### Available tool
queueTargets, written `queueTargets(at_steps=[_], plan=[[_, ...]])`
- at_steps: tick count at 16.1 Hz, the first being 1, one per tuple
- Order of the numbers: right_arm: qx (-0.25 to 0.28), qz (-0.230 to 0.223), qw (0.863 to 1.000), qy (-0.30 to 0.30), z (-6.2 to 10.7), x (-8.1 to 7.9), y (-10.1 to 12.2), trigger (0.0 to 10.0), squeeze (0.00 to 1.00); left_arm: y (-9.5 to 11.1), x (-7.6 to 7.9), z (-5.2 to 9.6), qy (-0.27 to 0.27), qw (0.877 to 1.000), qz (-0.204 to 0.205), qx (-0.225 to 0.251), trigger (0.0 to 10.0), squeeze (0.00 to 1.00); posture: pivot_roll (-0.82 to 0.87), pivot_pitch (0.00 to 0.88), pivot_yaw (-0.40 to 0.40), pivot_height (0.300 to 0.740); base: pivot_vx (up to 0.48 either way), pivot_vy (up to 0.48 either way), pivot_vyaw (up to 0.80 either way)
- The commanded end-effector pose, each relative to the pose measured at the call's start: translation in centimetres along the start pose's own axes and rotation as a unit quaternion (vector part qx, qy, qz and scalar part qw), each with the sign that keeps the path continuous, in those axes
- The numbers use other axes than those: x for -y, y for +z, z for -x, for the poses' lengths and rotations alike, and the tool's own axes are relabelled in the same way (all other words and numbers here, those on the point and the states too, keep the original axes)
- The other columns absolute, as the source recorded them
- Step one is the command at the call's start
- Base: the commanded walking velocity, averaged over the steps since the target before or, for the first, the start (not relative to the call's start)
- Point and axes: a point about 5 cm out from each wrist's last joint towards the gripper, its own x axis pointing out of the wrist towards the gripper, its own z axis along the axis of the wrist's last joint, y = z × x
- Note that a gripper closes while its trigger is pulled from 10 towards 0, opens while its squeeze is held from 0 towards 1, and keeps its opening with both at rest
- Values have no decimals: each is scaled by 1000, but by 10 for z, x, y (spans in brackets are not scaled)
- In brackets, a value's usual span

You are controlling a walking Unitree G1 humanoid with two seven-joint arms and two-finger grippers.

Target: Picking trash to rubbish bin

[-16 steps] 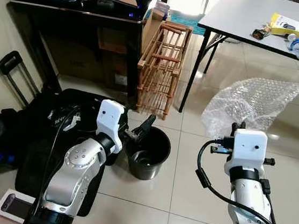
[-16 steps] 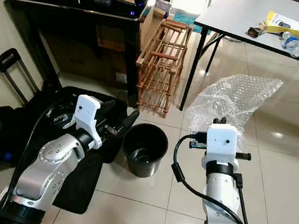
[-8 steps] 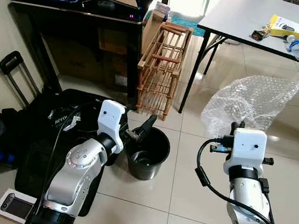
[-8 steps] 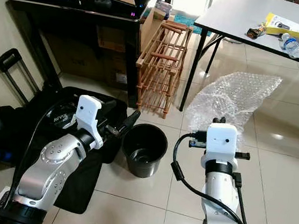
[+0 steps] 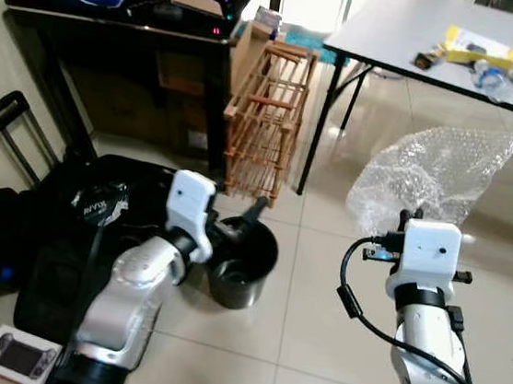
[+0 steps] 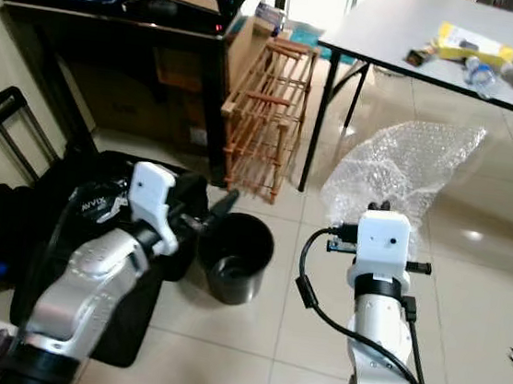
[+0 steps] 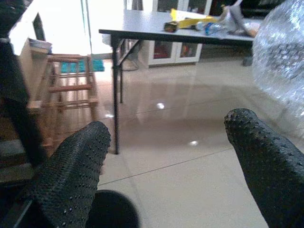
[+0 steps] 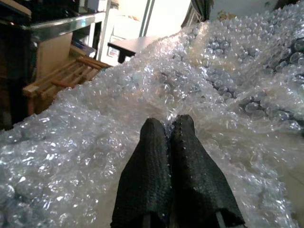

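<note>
A humanoid robot holds a large crumpled sheet of clear bubble wrap (image 5: 434, 175) beside a round black plastic rubbish bin (image 5: 241, 263) on a pale tiled floor (image 5: 315, 328).

The right gripper (image 8: 170, 137) has its jaws pressed together on the bubble wrap, which billows above the silver arm to the right of the bin and well apart from it; the left gripper (image 7: 166, 161) hangs at the bin's near rim with its jaws wide apart, gripping nothing; a wooden slatted rack (image 5: 263, 119) stands just behind the bin, beside a dark cabinet (image 5: 124, 56); a grey bench (image 5: 441, 37) at the upper right carries a yellow packet (image 5: 481, 48) and a plastic bottle (image 5: 488, 78); a black bag (image 5: 57, 234) lies on the floor at the left.
</note>
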Motion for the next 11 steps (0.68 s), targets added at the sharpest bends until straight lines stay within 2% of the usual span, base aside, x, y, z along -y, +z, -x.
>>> queueTargets(at_steps=[1,8,11], plan=[[-1,-3,1000,0,1,-1,0,10000,0,2,-5,0,6,1000,-14,1,10000,0,-62,85,35,740,0,-472,0],[2,4,1000,7,-1,-3,1,10000,0,-2,-7,1,15,1000,-24,-10,10000,0,-59,84,30,740,0,-470,0],[0,7,1000,11,1,-4,0,10000,0,-3,-8,3,20,1000,-18,-11,10000,0,-57,89,28,740,0,0,0]])
